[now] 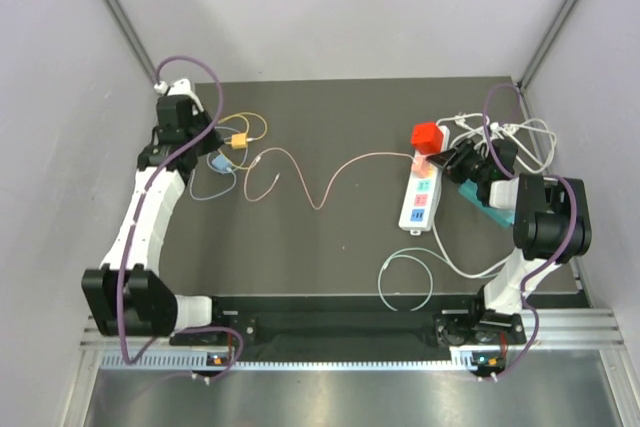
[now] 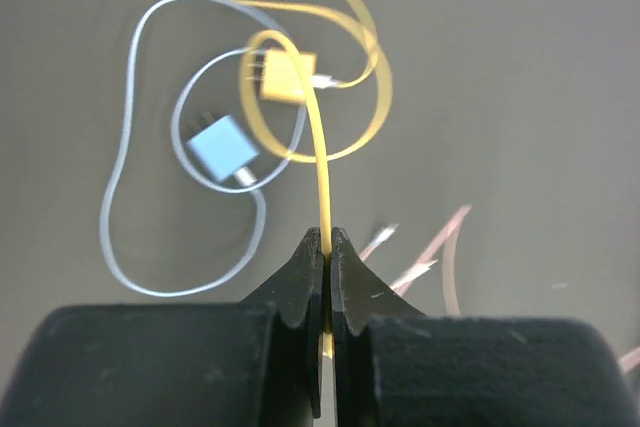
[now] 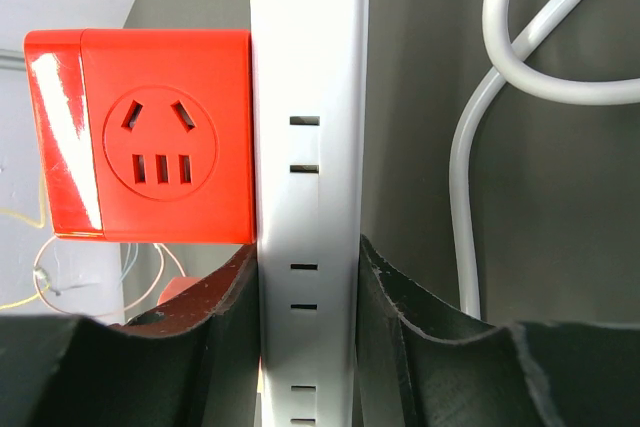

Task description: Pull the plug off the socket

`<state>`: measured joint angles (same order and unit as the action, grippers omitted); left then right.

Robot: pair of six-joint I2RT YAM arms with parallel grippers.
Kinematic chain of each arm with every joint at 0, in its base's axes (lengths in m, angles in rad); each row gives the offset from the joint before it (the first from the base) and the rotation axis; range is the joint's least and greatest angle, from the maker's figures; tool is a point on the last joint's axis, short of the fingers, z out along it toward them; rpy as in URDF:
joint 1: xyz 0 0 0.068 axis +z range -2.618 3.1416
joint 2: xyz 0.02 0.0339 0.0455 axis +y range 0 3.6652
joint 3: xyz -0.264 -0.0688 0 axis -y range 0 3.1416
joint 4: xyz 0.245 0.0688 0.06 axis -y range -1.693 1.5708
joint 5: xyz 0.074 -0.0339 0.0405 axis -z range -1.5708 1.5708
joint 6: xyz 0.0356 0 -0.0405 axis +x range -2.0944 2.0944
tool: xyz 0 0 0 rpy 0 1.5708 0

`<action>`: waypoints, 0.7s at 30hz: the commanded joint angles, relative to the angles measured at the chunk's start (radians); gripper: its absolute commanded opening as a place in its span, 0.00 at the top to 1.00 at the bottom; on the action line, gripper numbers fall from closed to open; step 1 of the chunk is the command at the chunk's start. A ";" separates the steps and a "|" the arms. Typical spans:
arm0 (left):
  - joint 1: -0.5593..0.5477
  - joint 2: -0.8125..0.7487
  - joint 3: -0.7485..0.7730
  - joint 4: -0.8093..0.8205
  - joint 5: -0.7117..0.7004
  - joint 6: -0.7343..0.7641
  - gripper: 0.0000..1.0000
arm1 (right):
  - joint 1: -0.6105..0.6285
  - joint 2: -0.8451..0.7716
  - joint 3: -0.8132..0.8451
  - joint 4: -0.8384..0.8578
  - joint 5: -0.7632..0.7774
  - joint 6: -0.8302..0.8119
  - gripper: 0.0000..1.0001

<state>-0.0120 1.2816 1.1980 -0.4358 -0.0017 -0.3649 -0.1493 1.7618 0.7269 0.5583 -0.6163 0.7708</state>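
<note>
Pinching the thin, glossy yellow cable between fully closed black fingers, the left gripper hovers over the matte dark tabletop. The boxy yellow plug lies there free of any socket at the cable's looped end, just beside a pale blue square plug. The right gripper clamps either side of the smooth white power strip, a glossy red cube adapter sitting against its far end and a thick white cord curling alongside.

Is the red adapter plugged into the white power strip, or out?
Plugged in: the right wrist view shows the red adapter flush against the power strip, no gap or prongs visible.
</note>
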 commanded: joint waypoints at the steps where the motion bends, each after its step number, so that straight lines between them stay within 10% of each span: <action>1: -0.019 0.088 0.058 -0.138 -0.039 0.155 1.00 | -0.018 -0.028 0.022 0.132 -0.037 0.027 1.00; 12: -0.148 0.128 -0.063 -0.014 -0.602 0.173 1.00 | -0.018 -0.025 0.022 0.129 -0.034 0.022 1.00; 21: 0.038 0.189 -0.026 0.190 -0.419 -0.011 1.00 | -0.019 -0.024 0.023 0.130 -0.042 0.025 1.00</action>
<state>-0.0402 1.4174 1.0878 -0.3580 -0.4583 -0.2794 -0.1539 1.7618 0.7269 0.5613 -0.6216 0.7708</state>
